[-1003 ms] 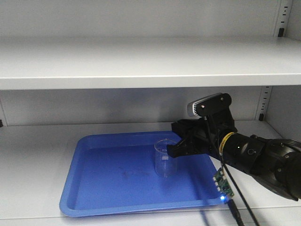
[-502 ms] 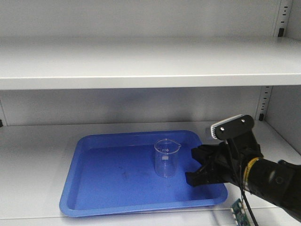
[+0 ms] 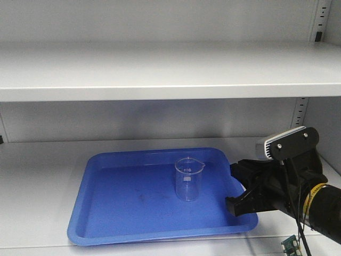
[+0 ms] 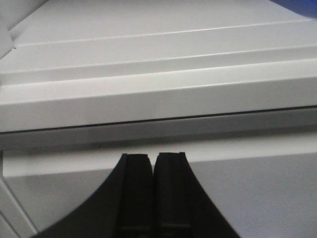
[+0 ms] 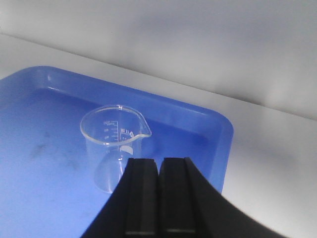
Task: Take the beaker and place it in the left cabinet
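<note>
The beaker (image 3: 189,180) is a small clear glass with white marks and stands upright on a blue tray (image 3: 106,213) on the lower shelf of the left cabinet (image 3: 160,69). My right gripper (image 3: 234,204) hovers over the tray's right edge, clearly apart from the beaker. The right wrist view shows the beaker (image 5: 115,144) just beyond my right gripper (image 5: 159,159), whose jaws are shut with nothing between them. My left gripper (image 4: 153,155) is shut and empty, facing pale grey shelf edges. The front view does not show it.
The upper shelf (image 3: 170,85) hangs low over the tray. A slotted upright (image 3: 300,114) runs down the back right corner. Bare grey shelf (image 3: 37,176) lies to the left of the tray and also to its right (image 5: 277,163).
My right gripper has drawn back to the right and toward the front, from beside the beaker to the tray's right edge. The beaker has stayed in place on the tray.
</note>
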